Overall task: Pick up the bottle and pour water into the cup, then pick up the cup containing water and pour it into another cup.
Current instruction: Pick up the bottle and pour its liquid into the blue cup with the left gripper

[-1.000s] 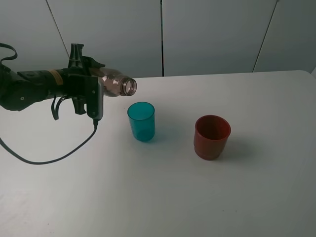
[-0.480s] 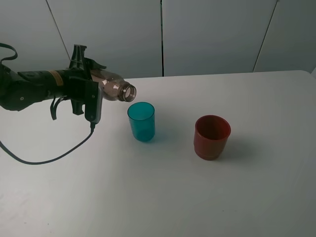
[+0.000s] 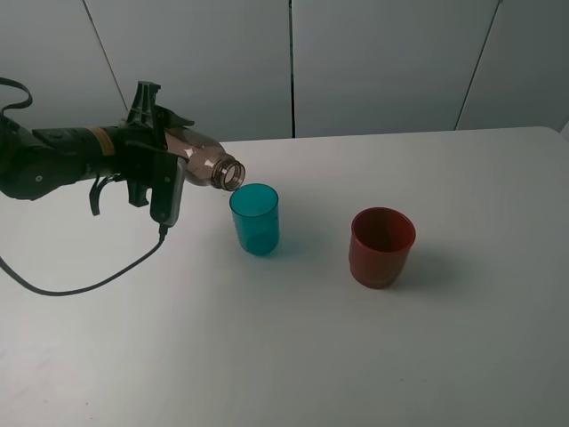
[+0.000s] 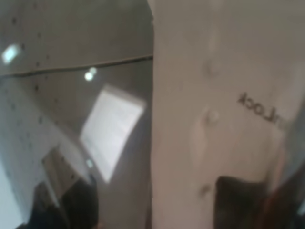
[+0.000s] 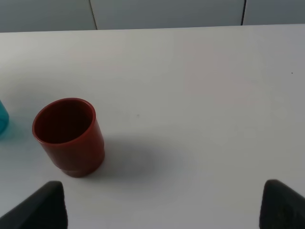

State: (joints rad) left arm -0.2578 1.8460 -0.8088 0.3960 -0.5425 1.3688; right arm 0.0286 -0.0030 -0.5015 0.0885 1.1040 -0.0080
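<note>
- Black left gripper (image 3: pixel 160 169) clenched round the smoky brown bottle (image 3: pixel 201 157), held tilted, neck lowest.
- Bottle mouth hangs just over the teal tumbler (image 3: pixel 254 219) at its arm-side rim; the red-brown cup (image 3: pixel 382 246) stands apart.
- Risk: with the mouth off-centre, water may spill onto the table (image 3: pixel 311 356).

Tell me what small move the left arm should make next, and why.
Probably nudge the smoky brown transparent plastic bottle toward the translucent teal plastic tumbler and tip it steeper: held by the left end effector, its mouth slants down seemingly beside the tumbler's rim, not yet over the opening.
</note>
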